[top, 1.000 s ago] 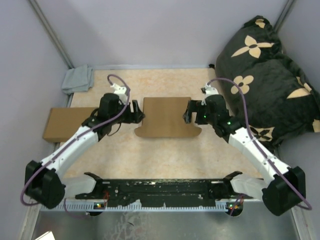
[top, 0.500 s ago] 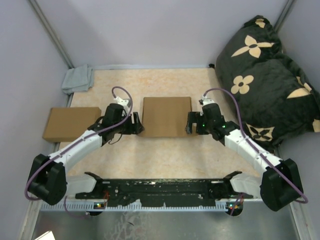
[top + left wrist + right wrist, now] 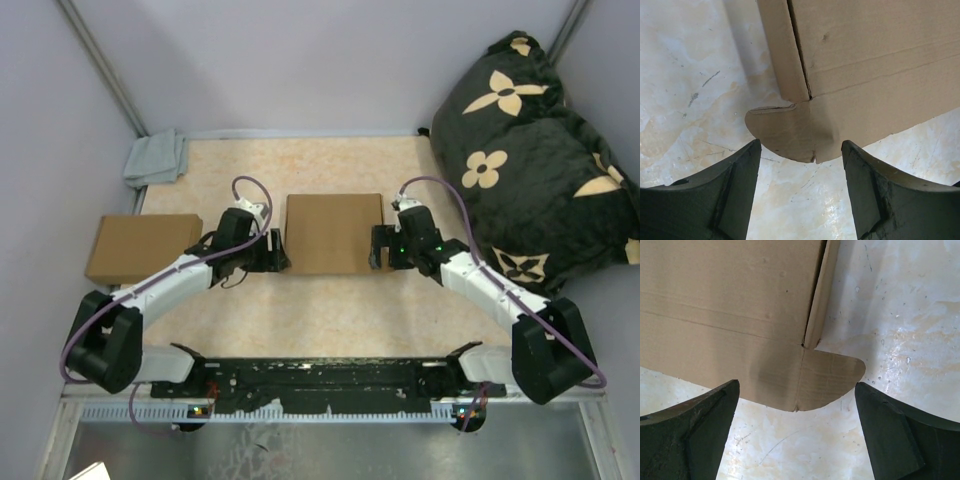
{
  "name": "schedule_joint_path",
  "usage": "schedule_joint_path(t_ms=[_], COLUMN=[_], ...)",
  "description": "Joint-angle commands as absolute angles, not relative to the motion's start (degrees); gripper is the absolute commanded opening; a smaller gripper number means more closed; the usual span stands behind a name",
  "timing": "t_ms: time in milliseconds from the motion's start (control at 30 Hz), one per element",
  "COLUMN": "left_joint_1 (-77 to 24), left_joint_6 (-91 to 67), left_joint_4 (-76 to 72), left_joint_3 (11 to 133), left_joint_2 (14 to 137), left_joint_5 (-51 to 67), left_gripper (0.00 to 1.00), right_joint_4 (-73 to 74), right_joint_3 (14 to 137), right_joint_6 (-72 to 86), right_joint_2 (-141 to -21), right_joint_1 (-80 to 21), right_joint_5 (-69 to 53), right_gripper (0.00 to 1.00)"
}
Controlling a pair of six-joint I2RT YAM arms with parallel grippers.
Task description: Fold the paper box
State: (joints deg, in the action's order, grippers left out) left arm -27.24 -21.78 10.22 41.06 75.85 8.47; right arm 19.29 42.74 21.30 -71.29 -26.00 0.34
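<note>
Lying flat at the middle of the worktop point(image 3: 330, 310), the paper box point(image 3: 333, 233) has a hand at each side. The left hand point(image 3: 276, 251), fingers apart, sits just beside its left edge; the right hand point(image 3: 377, 247), fingers wide apart, just beside its right edge. Neither grips anything.

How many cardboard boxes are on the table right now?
2: the paper box in the middle of the table; a second box at its left edge. None seem hidden.
</note>
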Motion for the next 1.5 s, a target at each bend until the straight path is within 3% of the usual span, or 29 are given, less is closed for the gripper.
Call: schedule_joint_path(t_ms=[0,867,1467], left_joint_1=[-27.17,-28.18,-29.02], left_joint_6=[-21.96,-22.81,-23.98], left_joint_4=[8.56,7.34,12.47], left_joint_3=[43.26,46.13,48.36], left_joint_2=[77.5,84.18,80.47], left_joint_5=[10.15,15.96,19.7], left_gripper=[0.71,0.68,0.61], right_joint_4=[15.71,14.38,18.67], right_joint_3=[44.11,43.8,44.83], right_joint_6=[20.18,18.76,19.41], right_joint_2=[-72.52,-74.63,-71.13], right_joint_1=[-25.75,-25.84,-26.91], right_joint_5=[-0.76,-10.67,-14.17], right_gripper=[0.99,0.96,0.93])
